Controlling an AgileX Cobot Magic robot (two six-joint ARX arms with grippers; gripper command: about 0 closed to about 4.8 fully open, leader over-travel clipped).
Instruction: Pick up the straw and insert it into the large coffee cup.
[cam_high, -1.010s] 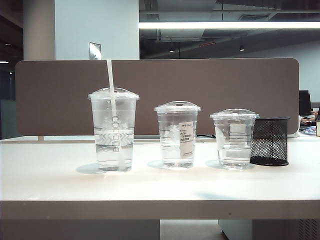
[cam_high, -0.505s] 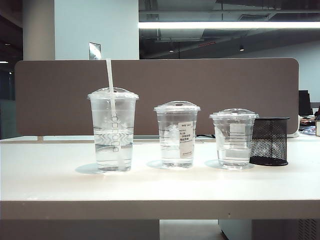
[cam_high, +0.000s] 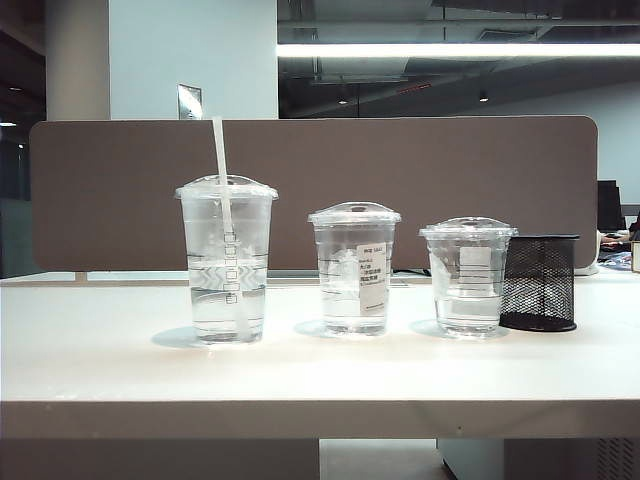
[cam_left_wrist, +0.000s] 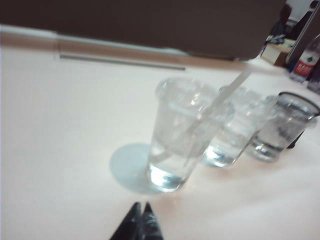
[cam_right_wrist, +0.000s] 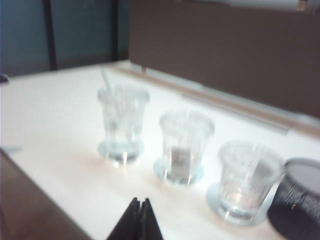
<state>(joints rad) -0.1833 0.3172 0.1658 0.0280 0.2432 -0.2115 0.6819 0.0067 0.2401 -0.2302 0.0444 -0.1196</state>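
- Straw in the exterior view already stands in the large coffee cup, passing through the domed lid, leaning a little, with its top well above the rim. That cup is leftmost in a row on the white table, with the medium cup, the short cup and a black mesh holder to its right. Neither arm shows in this view, so the insertion looks done.
- Left wrist view, somewhat blurred: the left gripper hangs above bare table, short of the large coffee cup, its dark fingers pressed tip to tip and holding nothing. The straw slants out of the lid, and the other cups trail off behind.
- Right wrist view, also blurred: the right gripper sits well apart from the three cups, its fingers together and empty. The straw is faintly visible in the large coffee cup.
- What remains, I judge, is pulling clear cleanly: keep both grippers away from the tall straw and the light cups, since a brush could tip one.
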